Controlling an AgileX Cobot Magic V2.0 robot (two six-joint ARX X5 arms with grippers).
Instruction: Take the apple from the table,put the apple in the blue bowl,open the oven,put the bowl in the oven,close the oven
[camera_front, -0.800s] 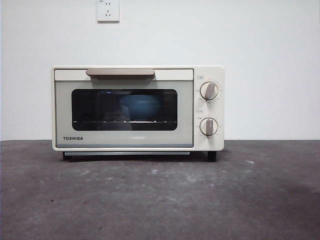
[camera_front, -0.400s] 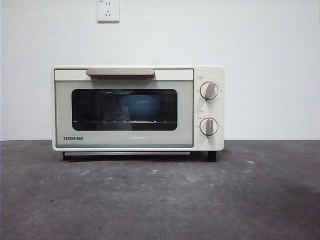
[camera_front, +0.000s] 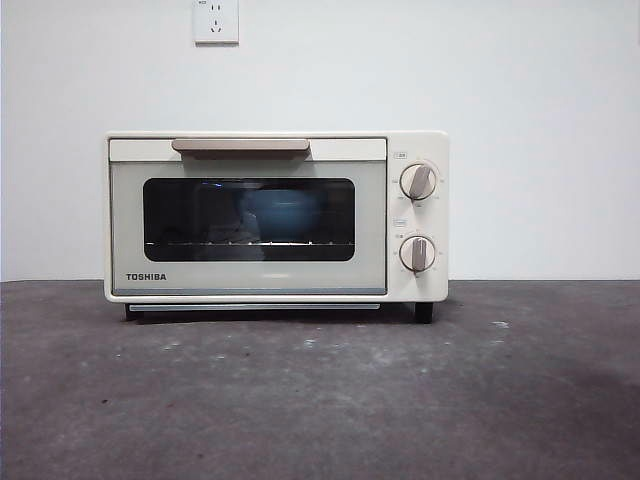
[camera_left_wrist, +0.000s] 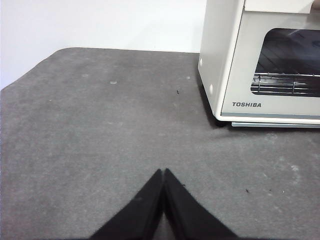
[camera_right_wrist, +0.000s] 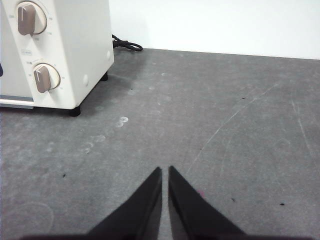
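Note:
The cream-white oven (camera_front: 276, 217) stands on the dark grey table (camera_front: 320, 400) with its door closed. Through the dark glass window I see the blue bowl (camera_front: 280, 213) on the rack inside. The apple is hidden from view. My left gripper (camera_left_wrist: 163, 172) is shut and holds nothing, hovering over bare table to the left of the oven (camera_left_wrist: 260, 60). On the other side my right gripper (camera_right_wrist: 165, 170) is shut and holds nothing too, over the table to the right of the oven (camera_right_wrist: 55, 50). Neither gripper shows in the front view.
A wall socket (camera_front: 216, 20) sits on the white wall above the oven. The oven's black cord (camera_right_wrist: 125, 45) lies behind its right rear corner. The table's left edge (camera_left_wrist: 30, 75) curves round near the wall.

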